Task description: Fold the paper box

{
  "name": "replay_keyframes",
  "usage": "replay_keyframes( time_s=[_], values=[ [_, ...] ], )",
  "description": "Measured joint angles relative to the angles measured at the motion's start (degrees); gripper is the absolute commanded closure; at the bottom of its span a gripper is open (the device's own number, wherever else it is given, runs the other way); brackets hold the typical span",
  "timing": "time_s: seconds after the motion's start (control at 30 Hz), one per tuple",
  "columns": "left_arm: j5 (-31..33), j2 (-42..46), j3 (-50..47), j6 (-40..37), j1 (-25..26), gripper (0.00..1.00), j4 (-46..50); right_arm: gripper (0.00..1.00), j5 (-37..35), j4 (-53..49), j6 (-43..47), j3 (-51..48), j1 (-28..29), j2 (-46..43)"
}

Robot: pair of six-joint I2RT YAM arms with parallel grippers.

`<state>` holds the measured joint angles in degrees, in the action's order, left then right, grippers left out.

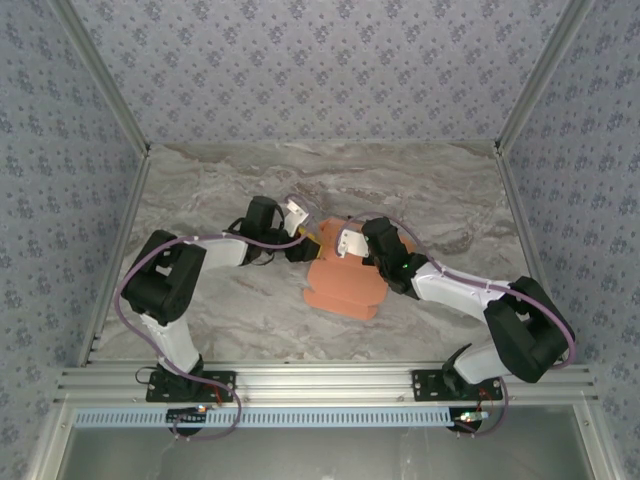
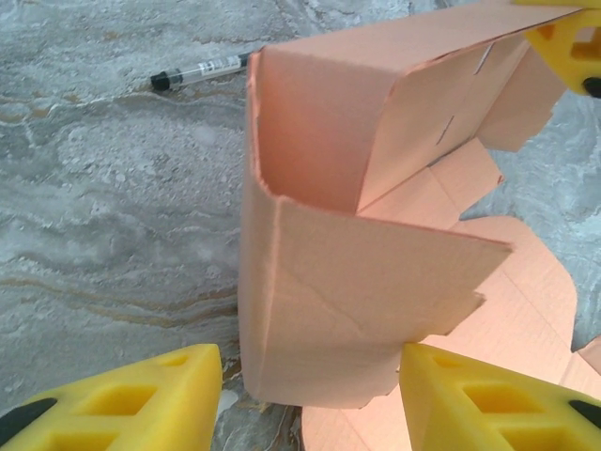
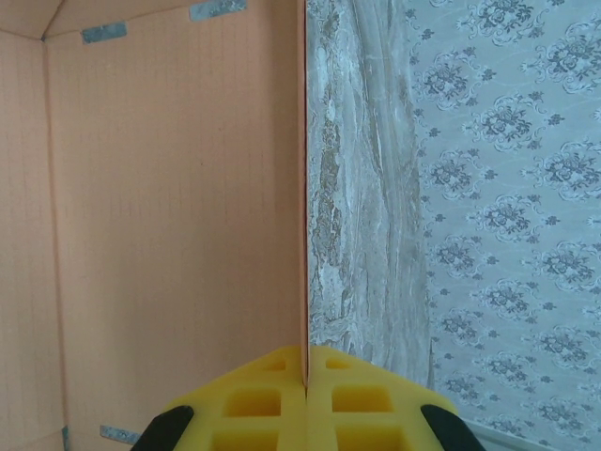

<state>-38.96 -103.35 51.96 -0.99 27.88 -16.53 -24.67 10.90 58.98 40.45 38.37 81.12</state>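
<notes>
The paper box (image 1: 345, 288) is a salmon-orange die-cut sheet lying at mid-table, partly folded, with panels standing up at its far end. In the left wrist view a creased upright panel of the paper box (image 2: 347, 282) stands between the yellow fingers of my left gripper (image 2: 310, 365), which is open. The right finger (image 2: 479, 404) meets the panel's edge and the left finger (image 2: 141, 399) stays apart from it. My right gripper (image 3: 306, 365) is shut on the thin edge of an upright wall of the paper box (image 3: 169, 216). From above, left gripper (image 1: 303, 238) and right gripper (image 1: 342, 245) meet over the box's far end.
A pen (image 2: 202, 69) with a black cap lies on the marble table (image 2: 103, 188) just beyond the box. Patterned walls (image 1: 320, 60) enclose the table on three sides. Bare marble (image 1: 440, 190) spreads behind and to both sides of the arms.
</notes>
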Motion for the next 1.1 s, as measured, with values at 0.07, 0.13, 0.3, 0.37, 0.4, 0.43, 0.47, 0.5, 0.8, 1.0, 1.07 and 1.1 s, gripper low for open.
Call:
replay_keyframes(
  time_s=[0.07,0.13,0.3,0.37,0.4,0.43,0.47,0.5,0.8,1.0,1.07,1.1],
  values=[
    [-0.7,-0.1,0.4,-0.1,0.0,0.48,-0.1,1.00,0.0,0.5,0.4,-0.1,0.0,0.0],
    [-1.2,-0.5,0.8,-0.1,0.0,0.48,-0.2,1.00,0.0,1.2,0.9,-0.2,0.0,0.0],
    [-2.2,-2.0,0.9,-0.8,0.0,0.51,-0.6,1.00,-0.7,3.5,2.5,-1.4,0.5,0.0],
    [-2.4,-2.6,0.9,-0.8,0.0,0.51,-1.1,1.00,-1.1,4.4,3.1,-2.1,0.8,0.0],
    [-2.5,-2.9,0.9,-0.8,0.0,0.52,-1.4,1.00,-1.3,4.8,3.5,-2.3,0.8,0.0],
    [-2.5,-3.1,0.9,-0.8,0.0,0.52,-1.7,1.00,-1.6,5.2,3.7,-2.5,0.9,0.0],
    [-2.6,-3.3,0.9,-0.7,0.0,0.52,-2.1,1.00,-1.7,5.6,3.9,-2.6,1.0,0.0],
    [-2.6,-3.4,0.9,-0.7,0.0,0.52,-2.6,1.00,-2.0,6.0,4.1,-2.8,1.0,0.0],
    [-4.6,-3.9,0.7,-0.7,0.0,0.53,-7.0,1.00,-3.6,7.6,5.2,-3.2,1.2,0.0],
    [-6.3,-3.9,0.2,-0.5,0.0,0.52,-8.9,1.00,-3.7,7.5,5.1,-3.2,1.2,0.4],
    [-6.7,-3.9,0.2,-0.5,0.0,0.53,-9.2,1.00,-3.7,7.5,5.1,-3.2,1.2,0.5],
    [-6.7,-3.9,0.2,-0.5,0.0,0.55,-9.3,1.00,-3.7,7.5,5.0,-3.2,1.2,0.5]
  ],
)
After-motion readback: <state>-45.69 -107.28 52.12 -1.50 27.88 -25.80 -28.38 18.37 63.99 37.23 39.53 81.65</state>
